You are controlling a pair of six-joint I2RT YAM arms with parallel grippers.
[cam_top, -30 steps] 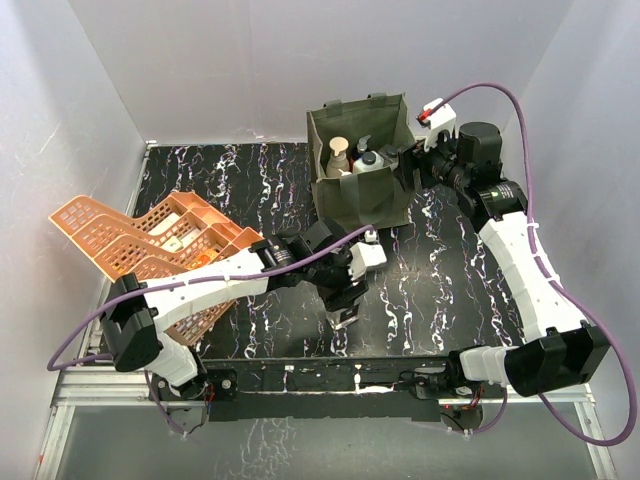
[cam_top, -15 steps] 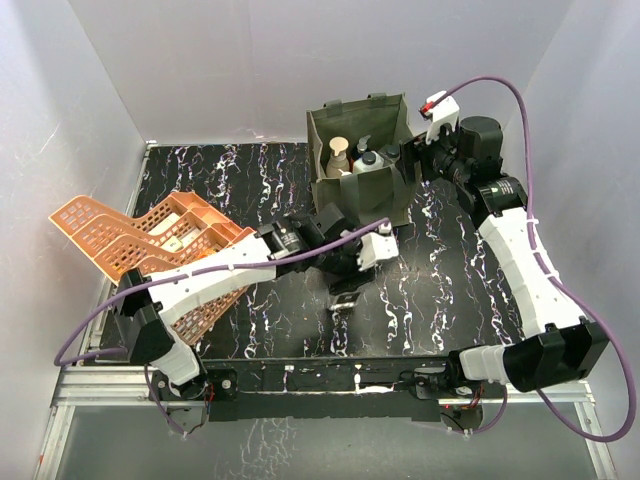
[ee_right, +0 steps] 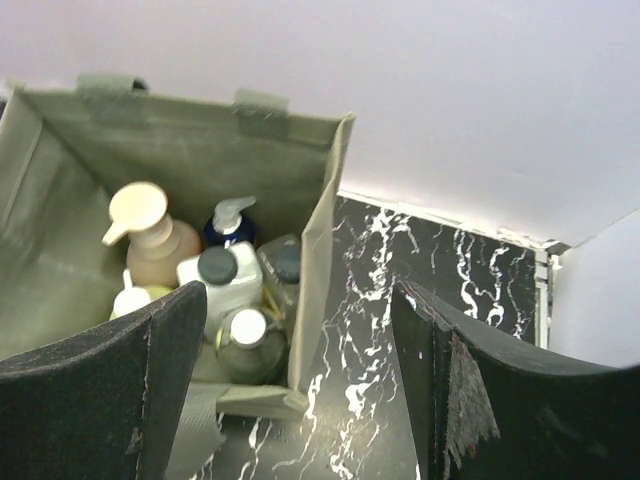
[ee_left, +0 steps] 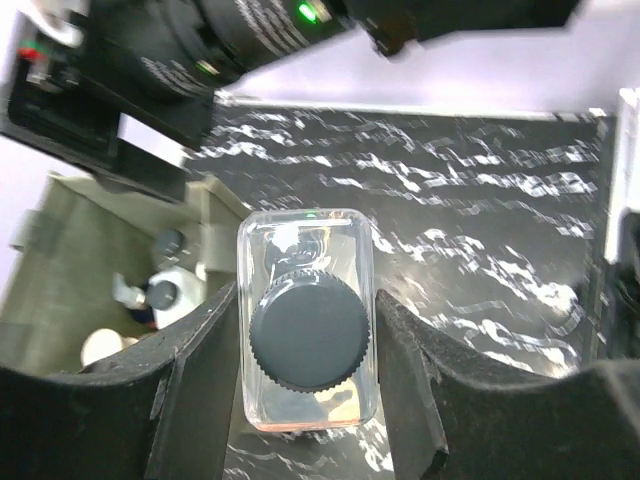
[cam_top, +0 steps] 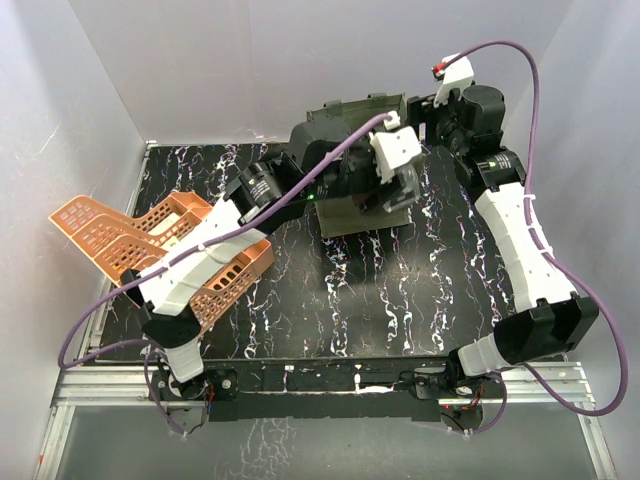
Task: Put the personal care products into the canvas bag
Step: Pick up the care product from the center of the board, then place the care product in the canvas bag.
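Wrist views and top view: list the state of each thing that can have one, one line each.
left hand: shut on the square clear bottle
square clear bottle: cap on, gripped, held up beside the bag's rim, not yet inside
right hand: open, empty, above the bag's side wall
canvas bag: upright, top open
bottles in the bag: standing, caps on
orange baskets: tilted, not lying flat

My left arm [cam_top: 200, 255] and right arm [cam_top: 520, 250] show white shells, black joints, a purple cable [cam_top: 533, 70] each; green wrist indicator [ee_left: 307, 12] lit.
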